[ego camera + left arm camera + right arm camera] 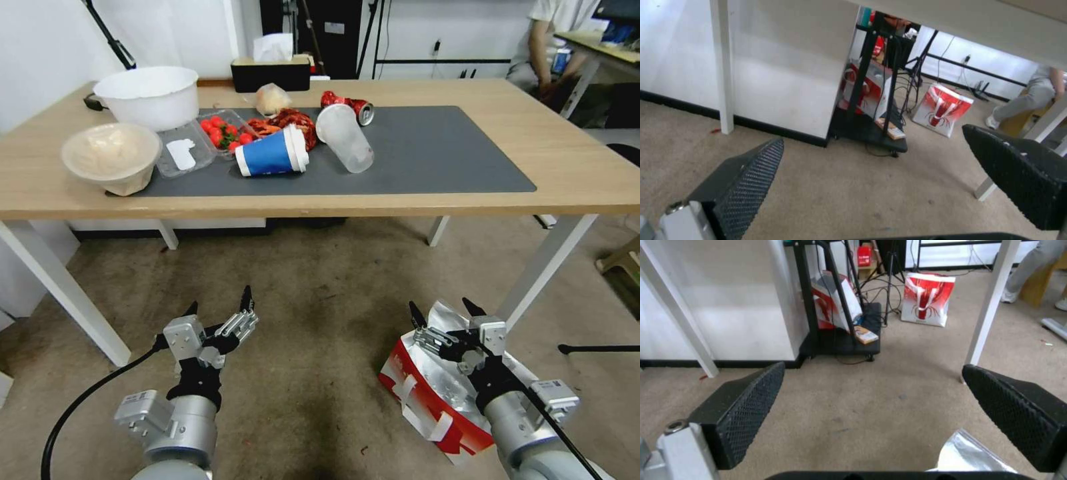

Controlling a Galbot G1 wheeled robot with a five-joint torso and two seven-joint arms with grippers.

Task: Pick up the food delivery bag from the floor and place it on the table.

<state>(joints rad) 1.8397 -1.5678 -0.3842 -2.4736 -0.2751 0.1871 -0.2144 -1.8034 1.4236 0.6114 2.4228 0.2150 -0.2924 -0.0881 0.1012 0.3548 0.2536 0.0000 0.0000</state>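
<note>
The right gripper hangs wide open and empty over the foil mouth of the bag, pointing nearly level out past it. The bag stands upright on the floor just beside a leg of the table. The left gripper, also spread and empty, waits apart over bare carpet.
</note>
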